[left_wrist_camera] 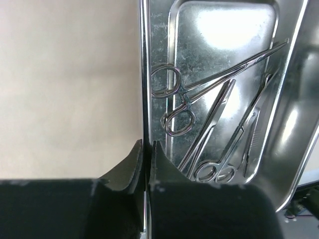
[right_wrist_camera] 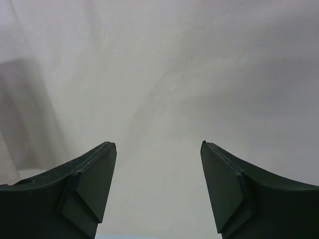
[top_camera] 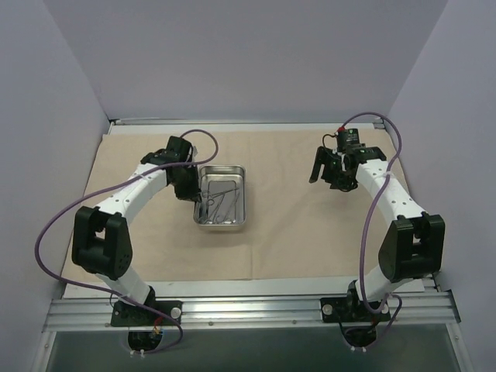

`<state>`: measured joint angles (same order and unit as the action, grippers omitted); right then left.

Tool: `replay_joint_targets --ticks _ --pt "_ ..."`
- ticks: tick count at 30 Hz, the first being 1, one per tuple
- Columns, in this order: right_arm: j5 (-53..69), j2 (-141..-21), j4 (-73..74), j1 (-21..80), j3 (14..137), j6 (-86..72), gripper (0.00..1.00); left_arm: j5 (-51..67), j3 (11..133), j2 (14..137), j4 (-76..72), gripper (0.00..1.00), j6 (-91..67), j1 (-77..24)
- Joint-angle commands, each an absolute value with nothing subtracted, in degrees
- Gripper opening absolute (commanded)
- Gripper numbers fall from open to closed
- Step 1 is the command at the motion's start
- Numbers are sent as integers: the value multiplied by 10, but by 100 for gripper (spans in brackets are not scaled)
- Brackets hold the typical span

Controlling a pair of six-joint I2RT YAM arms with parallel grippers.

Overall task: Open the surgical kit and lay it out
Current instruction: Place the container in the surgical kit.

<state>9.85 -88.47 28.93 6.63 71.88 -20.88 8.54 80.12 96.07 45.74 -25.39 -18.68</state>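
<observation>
The beige cloth wrap lies spread flat over the table. The shiny steel tray sits on it left of centre and holds several ring-handled forceps and scissors. My left gripper is shut on the tray's left rim. In the left wrist view its jaws pinch the thin rim, with the forceps and scissors inside and the cloth beside it. My right gripper is open and empty above the cloth on the right. Its wrist view shows only cloth.
Grey enclosure walls stand on the left, back and right of the table. A metal rail runs along the near edge with both arm bases on it. Purple cables loop off each arm.
</observation>
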Motion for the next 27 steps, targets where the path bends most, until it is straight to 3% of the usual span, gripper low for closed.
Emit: replay_joint_targets --ticks 1,8,12,17,27 --pt "108 -887 287 77 725 -201 69 82 736 893 389 2 -276 -187" --pt "109 -883 274 82 695 -206 69 82 665 916 345 3 -290 -188" --pt "105 -876 272 82 686 -208 69 84 675 947 365 27 -294 -189" --pt "105 -873 269 82 678 -213 69 69 673 955 410 42 -288 -188" --pt "99 -885 281 82 696 -202 69 55 747 904 417 42 -205 -220"
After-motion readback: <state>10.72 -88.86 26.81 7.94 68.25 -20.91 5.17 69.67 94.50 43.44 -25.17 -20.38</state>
